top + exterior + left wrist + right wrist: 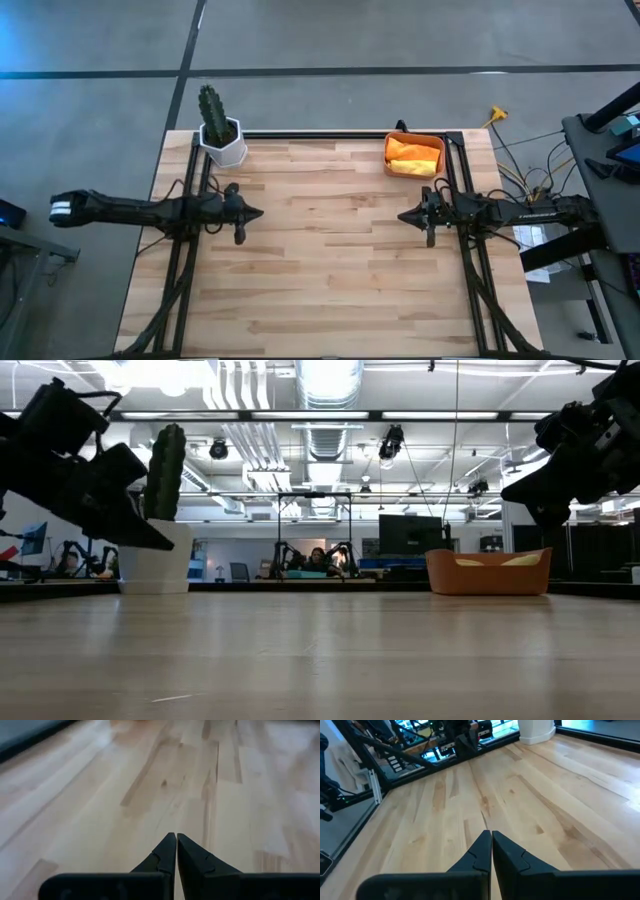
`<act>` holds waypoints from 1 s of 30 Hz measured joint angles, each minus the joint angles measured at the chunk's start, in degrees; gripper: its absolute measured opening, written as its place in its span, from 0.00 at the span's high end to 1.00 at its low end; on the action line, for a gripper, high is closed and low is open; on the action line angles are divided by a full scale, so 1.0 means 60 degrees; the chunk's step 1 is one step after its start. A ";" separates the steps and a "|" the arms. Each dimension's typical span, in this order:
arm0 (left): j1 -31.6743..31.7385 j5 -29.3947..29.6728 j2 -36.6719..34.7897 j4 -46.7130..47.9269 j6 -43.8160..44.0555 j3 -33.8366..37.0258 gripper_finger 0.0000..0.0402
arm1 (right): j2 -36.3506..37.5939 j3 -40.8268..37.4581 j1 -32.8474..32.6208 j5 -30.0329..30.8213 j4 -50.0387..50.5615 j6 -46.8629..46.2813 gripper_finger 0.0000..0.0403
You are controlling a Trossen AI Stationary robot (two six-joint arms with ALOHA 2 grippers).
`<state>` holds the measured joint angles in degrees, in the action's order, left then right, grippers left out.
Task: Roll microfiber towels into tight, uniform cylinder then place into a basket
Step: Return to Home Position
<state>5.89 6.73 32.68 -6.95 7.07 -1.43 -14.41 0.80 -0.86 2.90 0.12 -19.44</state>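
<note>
hovering well apart, left tool [262, 212] faces right tool [400, 215]; basket [487, 580] hugs far edge.

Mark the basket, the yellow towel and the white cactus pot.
basket [488, 578]: low view, on its front wall.
yellow towel [411, 148]: high view, on its exposed top, inside the basket.
white cactus pot [228, 152]: high view, on its faceted side wall.

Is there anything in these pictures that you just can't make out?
High view: the towels in the basket are too small to judge how tightly they are rolled.
Low view: the basket's wall hides all but their tips.
Low view: the left arm covers part of the cactus.
</note>
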 joint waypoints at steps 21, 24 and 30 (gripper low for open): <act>-0.0047 -0.0180 -0.4248 0.0901 -0.0004 0.0168 1.00 | 0.0936 -0.0004 0.0000 0.0029 -0.0043 -0.0004 0.98; -0.0047 -0.0181 -0.5391 0.0848 -0.0006 0.0174 1.00 | 0.1576 -0.0004 0.0000 0.0029 -0.0045 -0.0004 0.98; -0.0127 -0.0104 -0.5220 -0.0089 -0.0006 0.0182 1.00 | 0.2402 -0.0046 0.0000 0.0020 -0.0274 -0.0003 0.98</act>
<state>5.13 6.10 1.37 -7.48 7.03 -0.34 0.00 0.52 -0.86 3.02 -1.52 -19.46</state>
